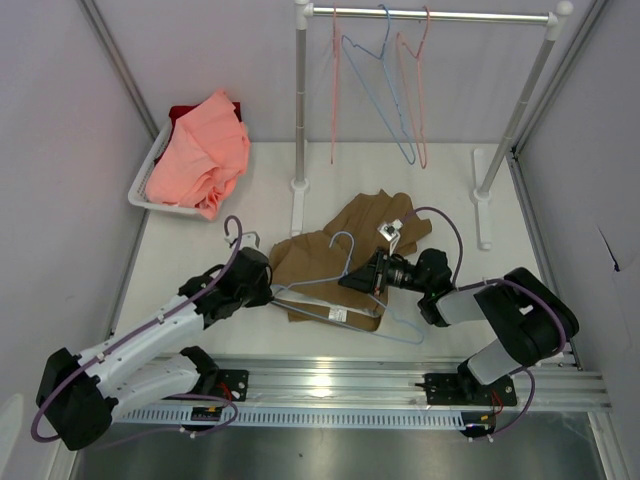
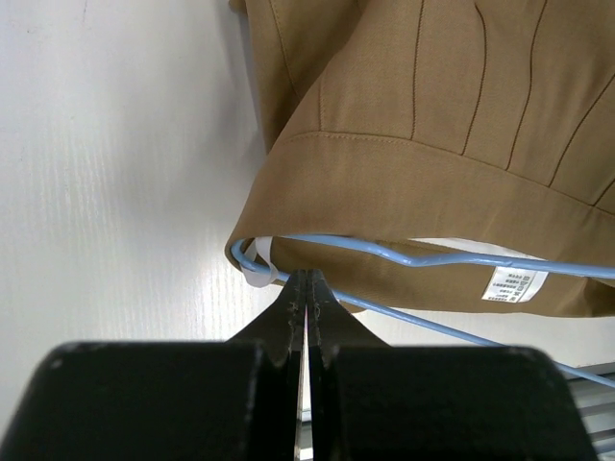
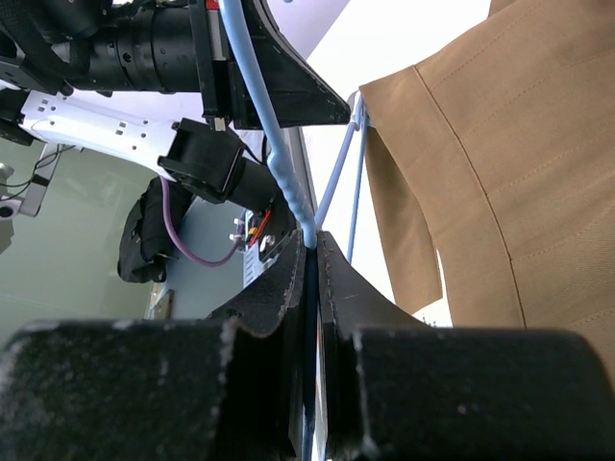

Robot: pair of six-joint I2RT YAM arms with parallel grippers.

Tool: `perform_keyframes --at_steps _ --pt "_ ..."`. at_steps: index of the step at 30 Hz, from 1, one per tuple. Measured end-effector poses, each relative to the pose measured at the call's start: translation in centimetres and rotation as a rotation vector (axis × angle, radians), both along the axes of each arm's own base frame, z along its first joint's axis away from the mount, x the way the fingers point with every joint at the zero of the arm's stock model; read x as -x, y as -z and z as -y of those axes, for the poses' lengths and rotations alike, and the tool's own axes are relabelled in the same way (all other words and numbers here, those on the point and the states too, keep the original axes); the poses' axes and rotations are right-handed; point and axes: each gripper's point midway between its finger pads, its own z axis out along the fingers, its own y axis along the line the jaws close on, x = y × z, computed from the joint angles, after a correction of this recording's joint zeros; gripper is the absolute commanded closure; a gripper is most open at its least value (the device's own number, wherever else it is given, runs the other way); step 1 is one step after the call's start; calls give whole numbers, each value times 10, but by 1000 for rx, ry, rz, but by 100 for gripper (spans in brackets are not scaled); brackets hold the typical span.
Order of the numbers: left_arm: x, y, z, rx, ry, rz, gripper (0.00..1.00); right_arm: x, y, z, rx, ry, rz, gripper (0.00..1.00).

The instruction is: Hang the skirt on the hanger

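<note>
The tan-brown skirt [image 1: 368,218] lies flat mid-table, pleats spreading away from me. Across its near waistband lies the pale blue hanger [image 1: 347,243], hook toward the rack. In the left wrist view the hanger [image 2: 432,259] runs along the skirt [image 2: 432,144] waistband, and a white loop [image 2: 258,272] wraps its left corner beside a small label [image 2: 514,283]. My left gripper [image 2: 306,277] is shut, its tips touching that corner; I cannot see anything pinched. My right gripper [image 3: 312,240] is shut on the hanger [image 3: 274,144] wire, with the skirt [image 3: 519,173] beneath it.
A white basket [image 1: 140,190] holding a salmon-pink garment [image 1: 200,160] stands at the back left. Behind the skirt stands a clothes rack [image 1: 300,110] with pink and blue hangers [image 1: 400,90] on its bar. A metal rail [image 1: 400,385] runs along the near edge.
</note>
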Motion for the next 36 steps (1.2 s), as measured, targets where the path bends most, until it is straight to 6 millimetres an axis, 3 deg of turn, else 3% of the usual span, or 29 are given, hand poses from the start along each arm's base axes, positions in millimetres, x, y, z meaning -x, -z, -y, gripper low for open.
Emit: perform_keyframes --at_steps 10,14,17,24,36 --pt "-1 -1 1 -1 -1 1 100 -8 4 -1 3 30 -3 100" --pt "-3 -1 -3 -18 -14 9 74 -12 3 -3 2 38 7 100" --pt "-4 -4 -8 -25 -29 28 62 -14 4 -4 4 39 5 100" --pt "-5 -5 -16 -56 -55 42 62 -14 7 -4 7 40 -1 100" --pt "-15 -1 -16 -83 -74 56 75 -13 6 -5 5 35 2 100"
